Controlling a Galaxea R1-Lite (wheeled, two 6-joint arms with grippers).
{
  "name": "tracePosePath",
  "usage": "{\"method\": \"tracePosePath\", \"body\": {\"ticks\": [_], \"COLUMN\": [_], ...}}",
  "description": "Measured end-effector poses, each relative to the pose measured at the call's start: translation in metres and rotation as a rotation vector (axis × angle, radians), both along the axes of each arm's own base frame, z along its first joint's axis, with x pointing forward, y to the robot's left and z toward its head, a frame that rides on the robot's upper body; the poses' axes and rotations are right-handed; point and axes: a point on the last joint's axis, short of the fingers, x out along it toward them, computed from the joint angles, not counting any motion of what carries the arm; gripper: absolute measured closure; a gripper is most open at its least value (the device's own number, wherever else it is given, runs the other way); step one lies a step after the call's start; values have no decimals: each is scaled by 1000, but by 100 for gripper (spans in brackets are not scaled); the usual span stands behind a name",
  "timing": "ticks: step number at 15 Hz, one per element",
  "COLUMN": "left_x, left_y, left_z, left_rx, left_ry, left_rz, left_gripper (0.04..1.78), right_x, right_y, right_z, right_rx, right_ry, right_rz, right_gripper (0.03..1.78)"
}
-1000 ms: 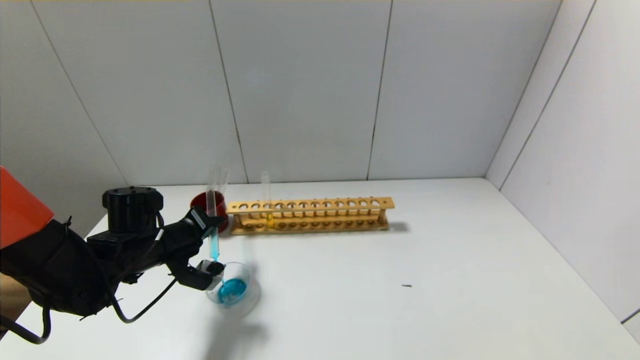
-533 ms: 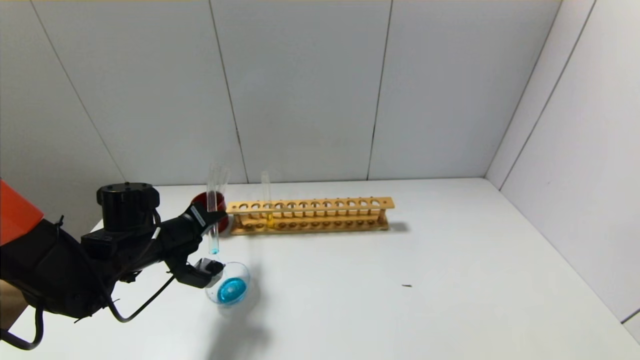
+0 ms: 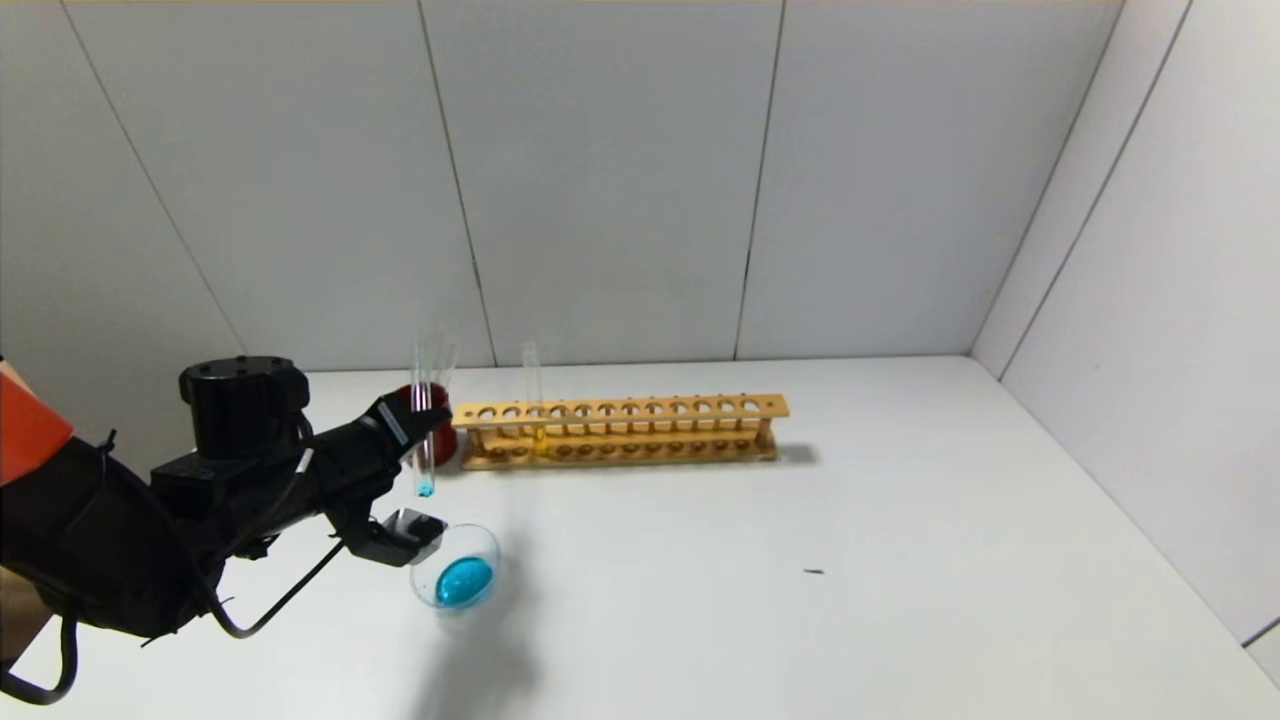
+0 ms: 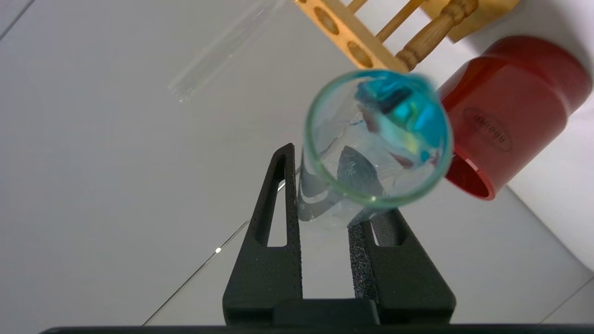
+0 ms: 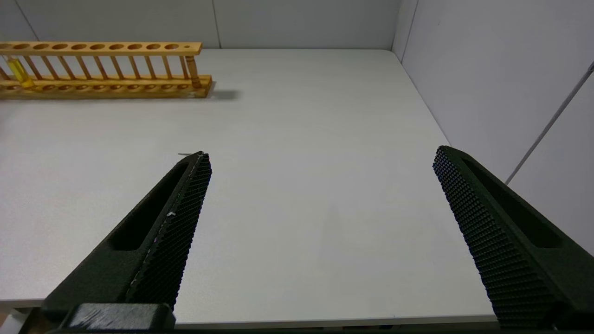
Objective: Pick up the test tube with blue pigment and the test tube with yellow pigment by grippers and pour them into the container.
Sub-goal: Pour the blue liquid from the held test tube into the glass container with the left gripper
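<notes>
The test tube with blue pigment is held upside down in my left gripper, which is shut on its middle; only a little blue shows in its tip. In the left wrist view the tube's open rim faces the camera between the fingers of the left gripper. The container, a low glass beaker with blue liquid in it, sits on the table just below and in front of the tube. The test tube with yellow pigment stands in the wooden rack. My right gripper hangs open over the table's near edge.
A dark red cup stands right behind the held tube, at the rack's left end, and shows close in the left wrist view. The rack lies far from the right gripper. White walls close in the table at the back and right.
The left gripper has lifted the blue tube up a little. The blue column in the tube has shrunk to a small remnant.
</notes>
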Motion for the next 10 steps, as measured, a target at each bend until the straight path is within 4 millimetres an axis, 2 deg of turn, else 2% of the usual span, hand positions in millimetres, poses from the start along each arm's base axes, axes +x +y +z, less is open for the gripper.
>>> {"method": "tracePosePath", "body": {"ticks": [10], "left_x": [-6], "left_y": [1], "left_z": [8], "left_rx": [22], "left_ry": [-45], "left_rz": [-7], "left_gripper": [149], "right_x": [0], "right_y": [0], "right_z": [0], "right_rx": [0], "right_ry": [0], "right_rz": [0], "right_gripper": [6]}}
